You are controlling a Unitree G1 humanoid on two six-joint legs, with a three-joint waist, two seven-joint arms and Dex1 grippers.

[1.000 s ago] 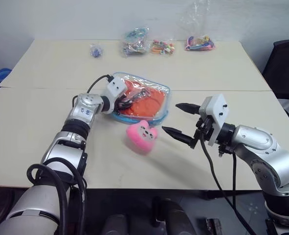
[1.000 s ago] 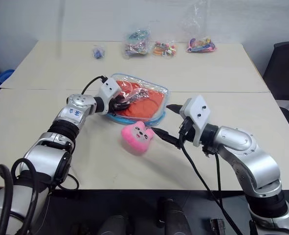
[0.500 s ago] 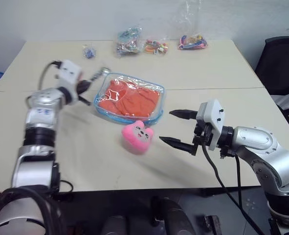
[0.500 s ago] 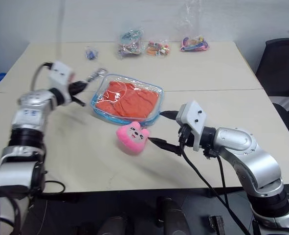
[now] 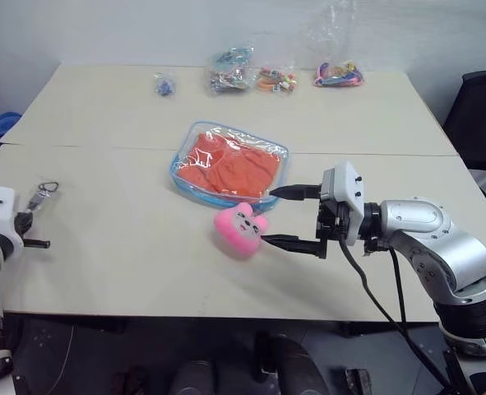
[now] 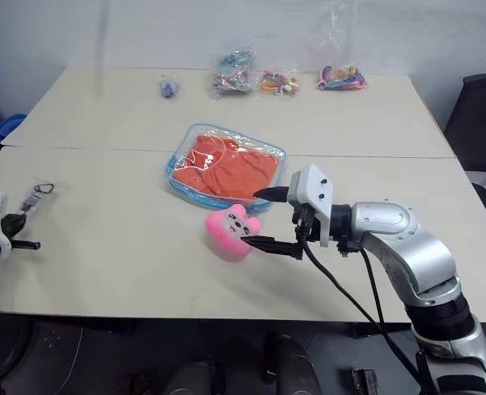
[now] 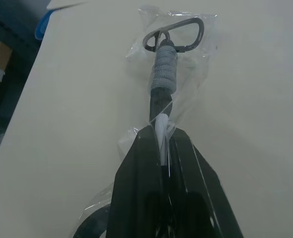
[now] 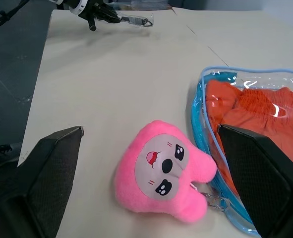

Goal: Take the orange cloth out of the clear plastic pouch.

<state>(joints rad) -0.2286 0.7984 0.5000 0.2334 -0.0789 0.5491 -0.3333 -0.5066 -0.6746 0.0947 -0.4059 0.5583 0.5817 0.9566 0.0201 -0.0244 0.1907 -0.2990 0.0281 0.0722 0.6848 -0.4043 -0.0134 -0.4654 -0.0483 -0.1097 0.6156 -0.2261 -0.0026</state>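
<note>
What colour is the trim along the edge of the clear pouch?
Light blue trim runs round the clear plastic pouch, clearest in the right wrist view.

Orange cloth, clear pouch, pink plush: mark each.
orange cloth [image 5: 230,169], left eye view, middle of the fabric
clear pouch [image 5: 179,180], left eye view, blue-trimmed edge
pink plush [image 8: 164,170], right wrist view, its face

No readable text, label or number anywhere.
</note>
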